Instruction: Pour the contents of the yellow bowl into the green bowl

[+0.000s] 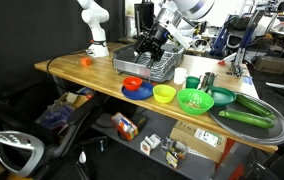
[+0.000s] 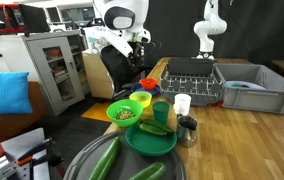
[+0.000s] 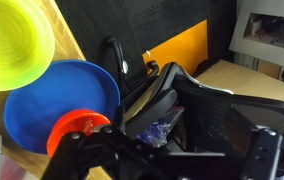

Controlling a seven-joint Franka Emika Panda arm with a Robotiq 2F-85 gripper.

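Wrist view: bright yellow bowl point(image 3: 12, 45) at 10 o'clock of plain blue plate point(image 3: 57, 105), red bowl point(image 3: 79, 128) at its 6 o'clock; in an exterior view, lime-green bowl point(image 1: 194, 100) with speckled contents, darker teal-green bowl point(image 1: 222, 97) at its 3 o'clock, tan wood table point(image 1: 97, 72).

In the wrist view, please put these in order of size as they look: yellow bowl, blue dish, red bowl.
1. blue dish
2. yellow bowl, cut off by the picture's edge, so its rank against the dish is unsure
3. red bowl, partly hidden below
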